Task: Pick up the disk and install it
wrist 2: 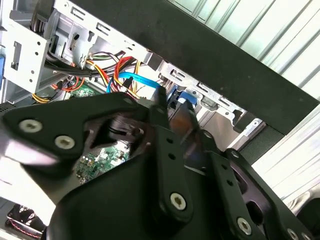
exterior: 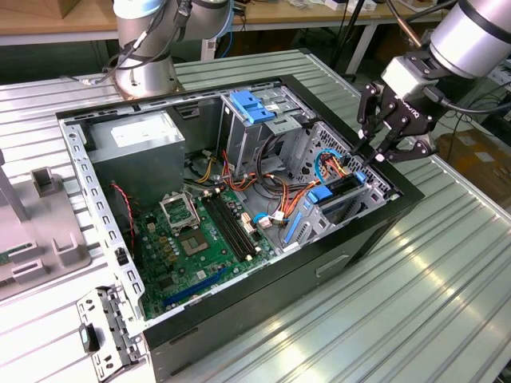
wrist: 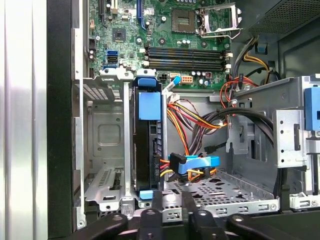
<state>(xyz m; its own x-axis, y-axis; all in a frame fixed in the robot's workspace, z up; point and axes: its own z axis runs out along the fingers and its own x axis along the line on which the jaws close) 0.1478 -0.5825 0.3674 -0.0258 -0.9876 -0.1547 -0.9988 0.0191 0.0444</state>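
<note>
Gripper (exterior: 382,142) hovers at the exterior view's upper right, just above the open computer case (exterior: 375,231), its fingers drawn close together with nothing between them. The disk (wrist: 149,142) stands on edge in the drive cage (wrist: 107,145), blue rail (wrist: 150,105) uppermost, centre-left in the first wrist view.

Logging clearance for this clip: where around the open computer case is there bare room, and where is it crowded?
Bare: the ribbed table on the exterior view's right of the case, and the empty slot beside the disk. Crowded: the cable bundle next to the disk, and the case corner where the claw hangs.
</note>
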